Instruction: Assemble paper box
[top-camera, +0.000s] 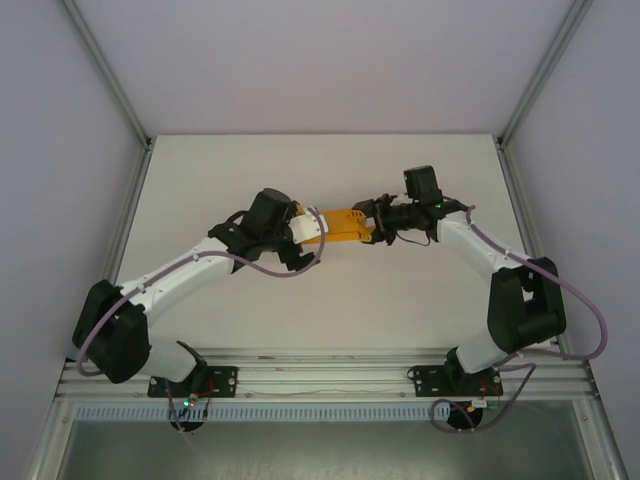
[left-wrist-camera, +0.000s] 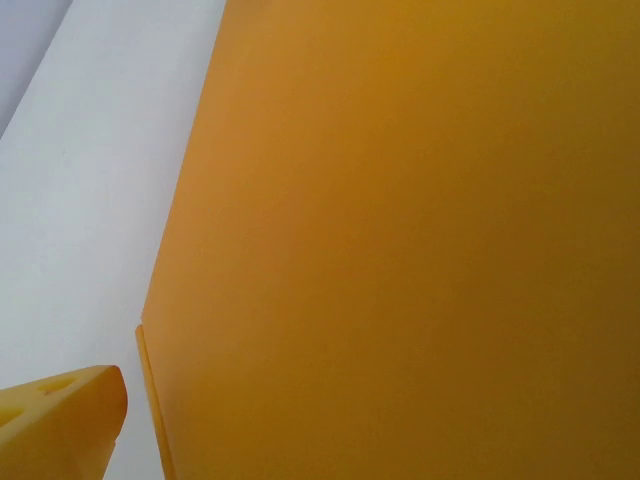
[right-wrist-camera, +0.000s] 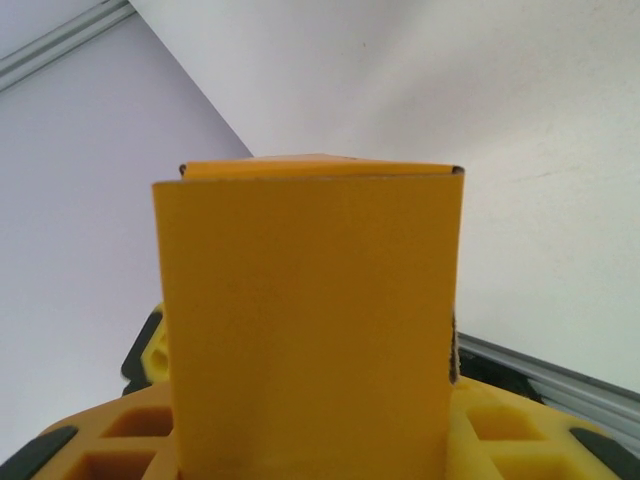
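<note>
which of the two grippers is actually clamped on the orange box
The right gripper: its yellow fingers press the paper box from both sides. The left gripper stands wide open at the box's other end.

Paper box (top-camera: 345, 223) ends hidden by left tool (top-camera: 311, 232), right tool (top-camera: 374, 225).

Both the left arm (top-camera: 170, 272) and the right arm (top-camera: 468, 240) are made of glossy white tubular links joined by bulky matte black joint housings. A thin lilac cable (top-camera: 590, 320) loops loosely along each one. Flat black base plates (top-camera: 205, 380) sit on a ribbed aluminium rail (top-camera: 320, 375) at the near edge of the table (top-camera: 320, 310). A boxy black camera (top-camera: 421, 184) sits on the right wrist. On the right gripper (top-camera: 378, 226) the fingers (right-wrist-camera: 510, 430) are yellow moulded plastic with square recesses and black inserts.
</note>
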